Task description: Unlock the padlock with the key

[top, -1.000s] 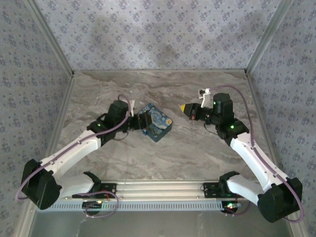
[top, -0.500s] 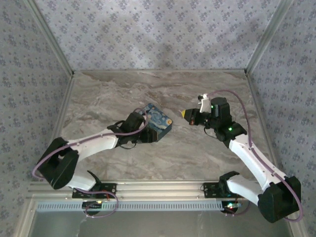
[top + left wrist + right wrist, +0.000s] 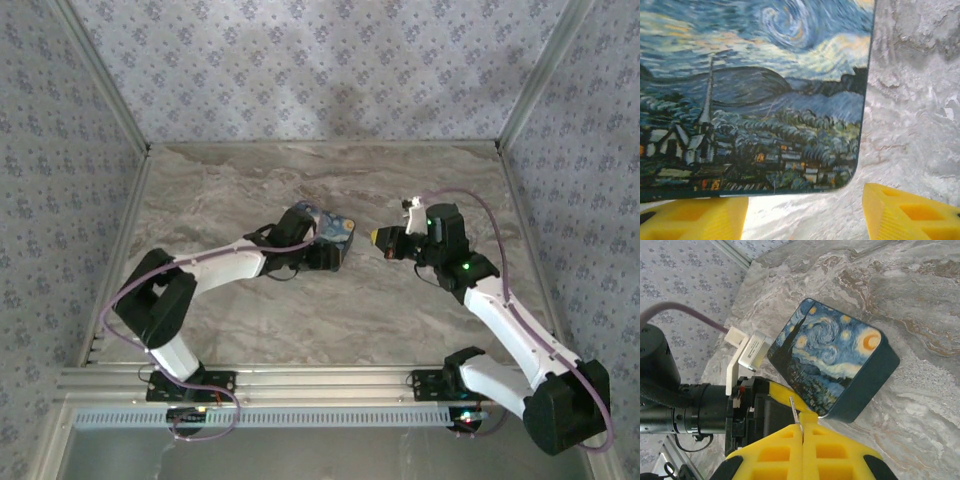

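Top external view first: the squarish blue padlock with the swirling starry-night print, yellow spots and dark sides [image 3: 336, 228] lies on the grey marbled tabletop [image 3: 300, 320], just toward twelve o'clock of its middle. At the block's eight o'clock, the left gripper [image 3: 802, 212] has its yellow fingers [image 3: 910, 215] parted around the near corner. One finger stands clear of the edge, so nothing is clamped. At three o'clock, near but apart, the right gripper [image 3: 802, 426] is pinched together on a thin metal blade [image 3: 795, 409], seemingly the key. I'd pin the block first, closing squarely across its dark sides. Then bring the blade in slowly, lined up with the keyhole, which I cannot spot.
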Tool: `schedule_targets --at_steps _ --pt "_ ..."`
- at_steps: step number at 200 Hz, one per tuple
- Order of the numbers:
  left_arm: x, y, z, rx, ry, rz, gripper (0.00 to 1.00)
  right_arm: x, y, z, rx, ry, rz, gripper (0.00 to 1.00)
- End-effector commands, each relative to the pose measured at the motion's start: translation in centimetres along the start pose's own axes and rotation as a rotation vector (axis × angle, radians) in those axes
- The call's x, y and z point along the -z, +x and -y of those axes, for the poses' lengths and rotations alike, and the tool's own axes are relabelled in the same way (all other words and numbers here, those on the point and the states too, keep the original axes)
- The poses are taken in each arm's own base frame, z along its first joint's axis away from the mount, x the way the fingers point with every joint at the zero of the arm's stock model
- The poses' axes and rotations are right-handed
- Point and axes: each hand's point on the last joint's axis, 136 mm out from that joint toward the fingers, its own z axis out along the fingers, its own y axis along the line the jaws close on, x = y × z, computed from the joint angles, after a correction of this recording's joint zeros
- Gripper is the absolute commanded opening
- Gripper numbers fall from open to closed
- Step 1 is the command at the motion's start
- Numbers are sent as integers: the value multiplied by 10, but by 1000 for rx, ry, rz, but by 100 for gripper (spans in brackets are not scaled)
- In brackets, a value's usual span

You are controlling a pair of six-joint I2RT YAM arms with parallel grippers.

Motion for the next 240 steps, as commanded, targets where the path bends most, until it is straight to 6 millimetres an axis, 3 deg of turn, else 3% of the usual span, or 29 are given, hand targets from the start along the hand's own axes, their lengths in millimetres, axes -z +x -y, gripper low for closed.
schedule_targets --at_steps 1,43,69,93,116,126,131,151,170,207,240 --pt "-3 -20 28 -53 71 24 62 -1 3 10 3 35 1 0" --pt "-6 -27 45 -76 115 4 62 -8 5 26 -12 98 -10 0" --pt "8 -15 35 -94 94 5 63 -17 -1 39 -4 169 -23 0" --pt "22 1 24 -102 79 8 67 -31 -18 43 17 210 -33 0" --pt "28 11 9 -86 73 32 74 -55 -42 47 37 246 -57 0" --pt "29 12 2 -78 72 55 94 -67 -52 49 45 257 -68 0" --pt "30 11 -2 -75 66 69 98 -74 -57 50 47 266 -72 0" --pt "31 4 -8 -84 69 106 98 -99 -85 50 68 283 -68 0" --pt "26 -4 -13 -131 57 156 98 -125 -98 57 69 307 -83 0" --pt "16 -19 -19 -218 109 319 98 -166 -110 77 61 361 -118 0" --pt "5 -19 -24 -275 133 333 98 -189 -117 78 71 376 -129 0"
